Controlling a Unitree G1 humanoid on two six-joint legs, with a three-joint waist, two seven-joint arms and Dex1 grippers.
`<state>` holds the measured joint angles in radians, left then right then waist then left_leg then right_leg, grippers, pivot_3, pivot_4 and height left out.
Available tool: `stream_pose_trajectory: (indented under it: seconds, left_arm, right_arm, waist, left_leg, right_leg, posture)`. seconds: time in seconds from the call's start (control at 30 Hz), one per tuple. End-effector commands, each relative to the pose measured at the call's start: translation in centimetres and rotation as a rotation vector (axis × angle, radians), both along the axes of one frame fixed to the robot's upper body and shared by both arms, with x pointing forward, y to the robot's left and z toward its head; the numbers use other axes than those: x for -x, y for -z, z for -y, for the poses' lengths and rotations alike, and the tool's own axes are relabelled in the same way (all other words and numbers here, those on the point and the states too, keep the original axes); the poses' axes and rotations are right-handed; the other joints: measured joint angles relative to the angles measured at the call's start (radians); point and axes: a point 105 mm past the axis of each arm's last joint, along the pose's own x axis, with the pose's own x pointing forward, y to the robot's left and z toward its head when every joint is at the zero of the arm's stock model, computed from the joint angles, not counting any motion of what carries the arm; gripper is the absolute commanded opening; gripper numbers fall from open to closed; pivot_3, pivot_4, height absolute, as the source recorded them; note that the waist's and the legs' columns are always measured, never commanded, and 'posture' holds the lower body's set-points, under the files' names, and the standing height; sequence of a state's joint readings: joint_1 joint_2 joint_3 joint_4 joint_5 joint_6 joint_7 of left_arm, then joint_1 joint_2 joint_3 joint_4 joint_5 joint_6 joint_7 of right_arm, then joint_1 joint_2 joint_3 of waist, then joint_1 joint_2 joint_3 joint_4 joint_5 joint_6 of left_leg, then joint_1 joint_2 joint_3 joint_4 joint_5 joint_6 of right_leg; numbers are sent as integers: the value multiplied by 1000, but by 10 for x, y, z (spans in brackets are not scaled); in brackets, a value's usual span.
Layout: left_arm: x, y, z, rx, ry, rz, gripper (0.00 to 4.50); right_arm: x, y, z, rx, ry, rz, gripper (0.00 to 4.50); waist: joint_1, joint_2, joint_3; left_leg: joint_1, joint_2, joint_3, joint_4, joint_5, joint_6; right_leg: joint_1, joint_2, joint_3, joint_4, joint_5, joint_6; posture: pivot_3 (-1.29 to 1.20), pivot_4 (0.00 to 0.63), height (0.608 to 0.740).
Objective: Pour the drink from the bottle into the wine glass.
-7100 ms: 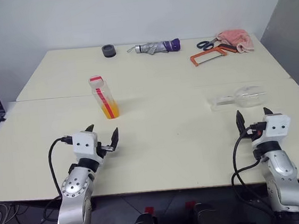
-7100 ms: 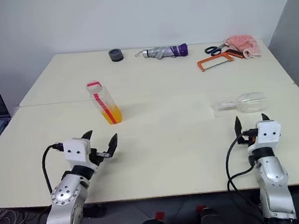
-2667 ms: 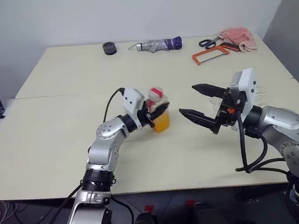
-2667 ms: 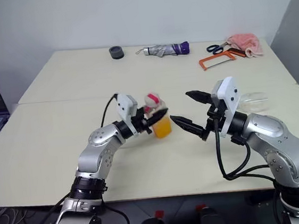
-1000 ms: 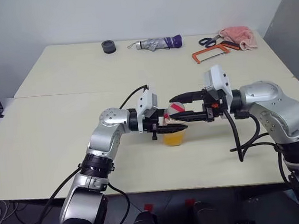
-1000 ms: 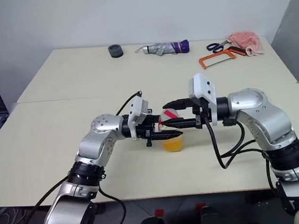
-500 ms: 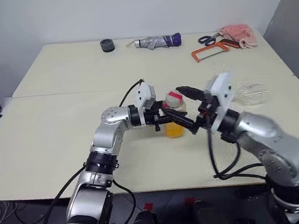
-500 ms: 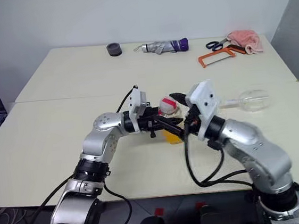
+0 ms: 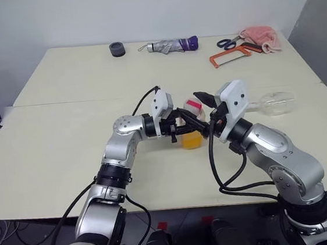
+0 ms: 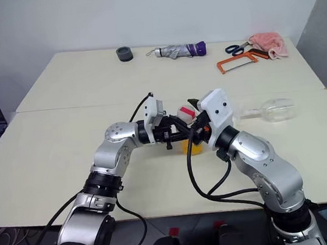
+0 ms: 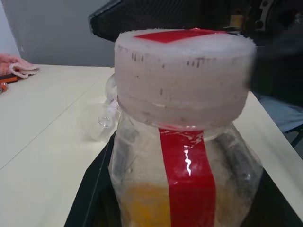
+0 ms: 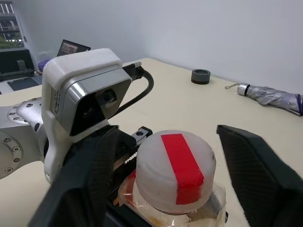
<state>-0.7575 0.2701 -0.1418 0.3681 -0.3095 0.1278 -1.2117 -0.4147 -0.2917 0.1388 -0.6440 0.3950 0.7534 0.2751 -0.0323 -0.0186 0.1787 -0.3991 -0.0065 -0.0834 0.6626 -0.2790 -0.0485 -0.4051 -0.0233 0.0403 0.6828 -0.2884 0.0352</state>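
Bottle (image 9: 190,126) clamped in your left gripper (image 9: 183,127) | right gripper (image 12: 161,184) jaws spread apart, straddling the cap (image 12: 176,169) | wine glass (image 9: 272,103) lying on table (image 9: 66,144)

We see even, diffuse indoor light with no single source apparent. The pale counter (image 9: 64,127) is brightly and uniformly lit, carrying only faint, soft-edged shadows. In the head views, focus is sharp throughout. In the left wrist view, the bottle (image 11: 182,142) is near and slightly soft, with a small glare streak on its red label strip (image 11: 188,189); its background is blurred. The right wrist view renders its dark fingers (image 12: 255,175) soft.
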Motion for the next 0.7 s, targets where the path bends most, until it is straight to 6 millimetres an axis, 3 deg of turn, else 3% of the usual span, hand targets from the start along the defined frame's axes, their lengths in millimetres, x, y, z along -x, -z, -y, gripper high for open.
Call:
stream_pose_trajectory:
  seconds: [0.03,0.27,0.4,0.47,0.63,0.7]
  left_arm:
    - [1,-15,3,22,16,63,1793]
    - [4,-17,3,20,38,64,1792]
    - [15,-12,0,-78,144,99,1788]
    - [16,-11,-1,-88,152,104,1788]
    - [14,-12,0,-58,116,100,1787]
    - [12,-11,0,-38,87,89,1787]
  right_arm:
    - [6,-4,-4,12,-58,28,1973]
    - [13,0,-13,76,-265,26,1848]
    - [9,4,12,385,-601,-45,1848]
    - [-5,-2,23,404,-598,-67,1848]
    - [-15,-8,32,341,-523,-59,1848]
    - [-17,-17,37,261,-420,8,2572]
  waist:
    - [0,0,0]
    - [0,0,0]
    - [-1,2,1]
    - [-1,1,1]
    - [0,1,1]
    - [1,1,1]
  left_leg:
    - [0,0,0,0,0,0]
    - [0,0,0,0,-1,2]
    - [1,-2,3,1,-2,4]
    - [1,-1,4,1,-2,4]
    - [0,1,2,0,-2,4]
    - [0,1,1,0,-2,4]
  right_leg:
    - [0,0,0,0,0,0]
    - [0,0,0,0,0,0]
    - [1,0,1,0,1,1]
    - [1,2,-1,-1,1,1]
    - [0,2,-1,0,0,-1]
    - [0,0,0,0,0,-1]
  posture:
    - [0,150,740]
    - [0,150,740]
    - [0,150,740]
    - [0,150,740]
    - [0,150,740]
    - [0,150,740]
